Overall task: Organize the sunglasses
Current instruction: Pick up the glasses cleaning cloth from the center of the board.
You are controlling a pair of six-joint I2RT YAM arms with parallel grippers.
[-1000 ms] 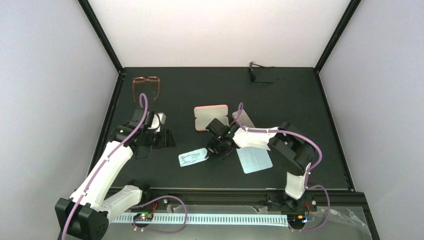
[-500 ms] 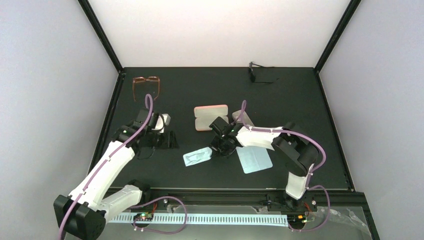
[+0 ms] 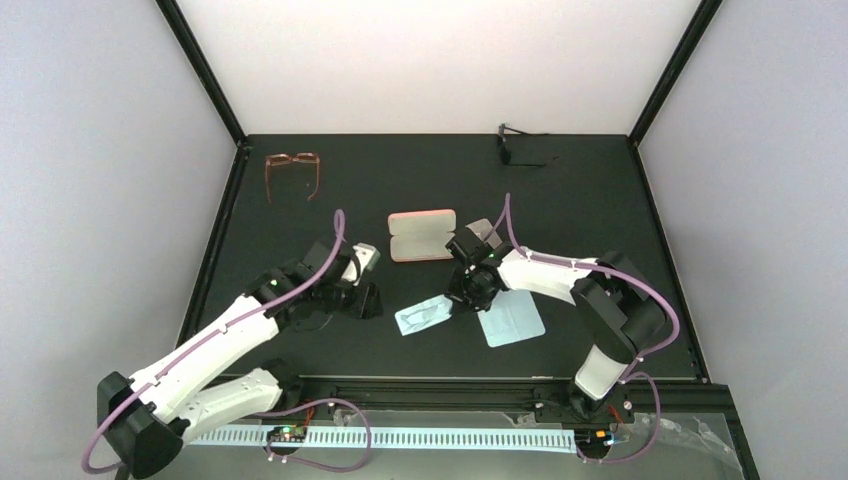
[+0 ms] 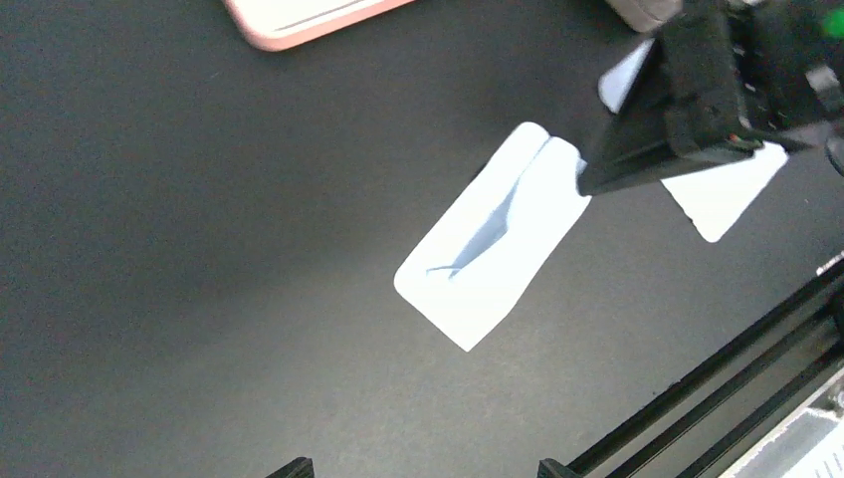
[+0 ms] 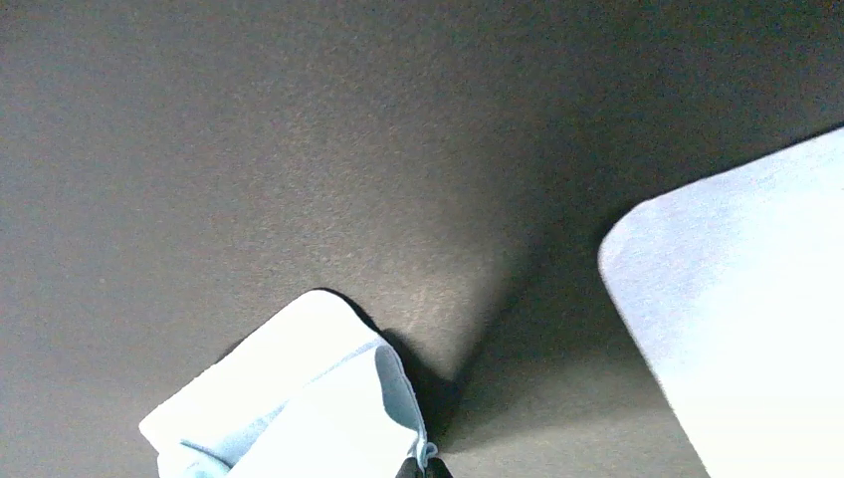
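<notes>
Black table (image 3: 600, 220), white walls (image 3: 420, 60), my right gripper (image 3: 462, 297) clamped on corner of blue cloth (image 3: 424, 316), my left gripper (image 3: 368, 300) fingers spread, just left of it, sunglasses (image 3: 517, 146) at far edge, well apart from pink case (image 3: 422, 235).

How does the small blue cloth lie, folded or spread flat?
Folded. The cloth has a layer doubled over along a crease, and the right gripper pinches one corner.

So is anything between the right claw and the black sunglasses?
Yes. The grey case lies roughly between the right gripper and the sunglasses at the far edge; that gripper also pinches a blue cloth.
</notes>
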